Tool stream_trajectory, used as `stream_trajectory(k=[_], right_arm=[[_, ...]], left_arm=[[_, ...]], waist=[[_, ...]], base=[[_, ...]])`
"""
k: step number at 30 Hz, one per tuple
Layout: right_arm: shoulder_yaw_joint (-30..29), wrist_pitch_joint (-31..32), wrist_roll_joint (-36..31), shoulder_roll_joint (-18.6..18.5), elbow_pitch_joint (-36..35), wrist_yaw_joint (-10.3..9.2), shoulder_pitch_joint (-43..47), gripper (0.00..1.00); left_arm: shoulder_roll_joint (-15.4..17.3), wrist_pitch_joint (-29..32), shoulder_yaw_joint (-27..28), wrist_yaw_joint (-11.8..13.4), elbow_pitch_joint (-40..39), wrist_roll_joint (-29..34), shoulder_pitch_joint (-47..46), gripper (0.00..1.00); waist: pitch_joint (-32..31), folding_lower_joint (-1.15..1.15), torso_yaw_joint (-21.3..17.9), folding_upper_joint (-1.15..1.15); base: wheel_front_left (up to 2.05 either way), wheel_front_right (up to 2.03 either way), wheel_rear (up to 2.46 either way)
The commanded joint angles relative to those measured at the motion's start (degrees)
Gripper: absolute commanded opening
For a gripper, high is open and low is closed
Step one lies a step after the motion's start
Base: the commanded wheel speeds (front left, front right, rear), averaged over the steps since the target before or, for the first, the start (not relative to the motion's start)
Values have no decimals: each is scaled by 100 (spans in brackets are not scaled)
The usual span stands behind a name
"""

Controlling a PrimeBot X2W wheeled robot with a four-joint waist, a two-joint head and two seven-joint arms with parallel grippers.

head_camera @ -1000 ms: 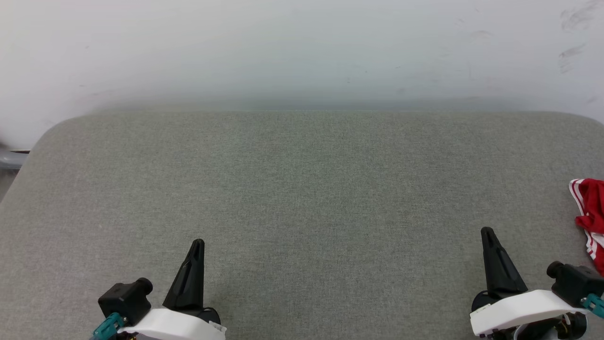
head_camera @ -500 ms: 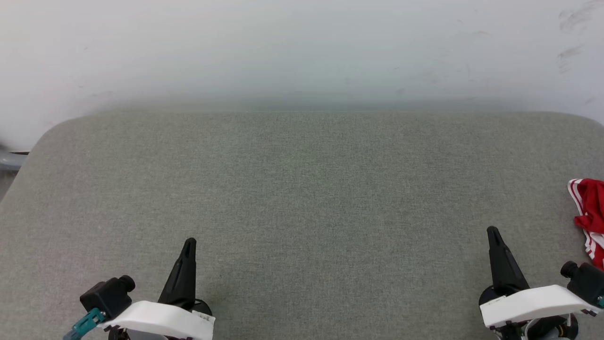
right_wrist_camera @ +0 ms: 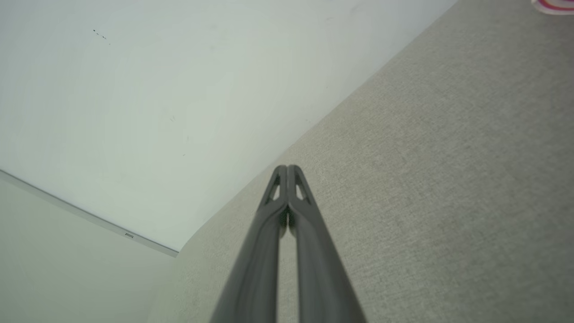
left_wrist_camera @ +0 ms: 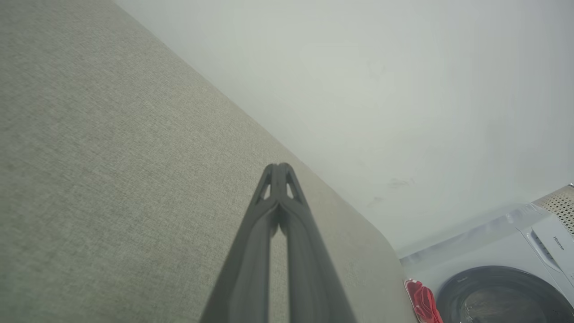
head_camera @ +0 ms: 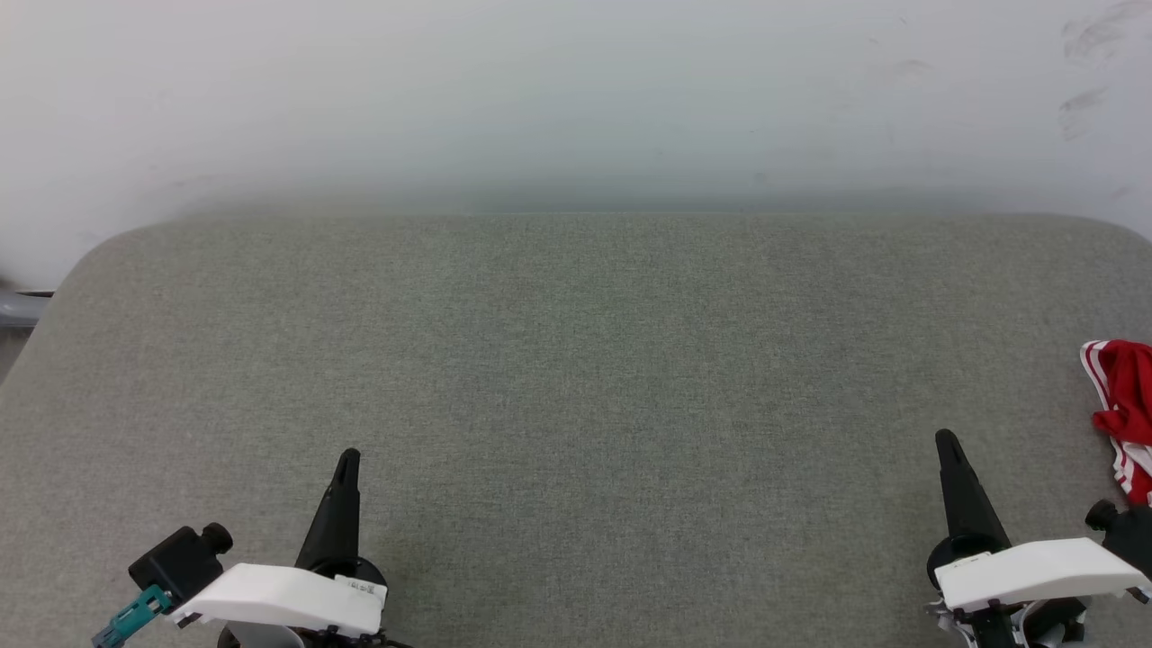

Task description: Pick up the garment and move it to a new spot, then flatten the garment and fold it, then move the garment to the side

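At the right edge of the wide grey fabric-covered bench (head_camera: 576,360) lies the red jersey garment with red-and-white striped trim (head_camera: 1125,405), bunched and running out of the head view, which suits either a shirt waiting to be fetched or one already put aside. By the front edge the left gripper (head_camera: 347,461) and right gripper (head_camera: 945,439), two long dark fingers each, are pressed together on nothing; should cloth need taking, they must part first and pinch a hem, not the heap

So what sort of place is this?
Probably a laundry corner or test room: a front-loading washing machine stands beside a grey fabric-covered table against a white wall, with a red garment at the table's end.
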Motion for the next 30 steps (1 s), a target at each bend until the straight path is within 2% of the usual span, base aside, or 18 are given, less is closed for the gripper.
stream_trajectory(k=[1,30], right_arm=[[-19,31,144,-10,-50,-1,-165,0],[-163,516,1951,-5,37,-1,-263,0]], left_arm=[[32,24,27,-13,-41,-145,-163,0],[45,497,257,-18,183,-2010,-343,0]], waist=[[-1,0,-1,0],[-26,0,-33,0]], base=[[0,0,0],[0,0,0]])
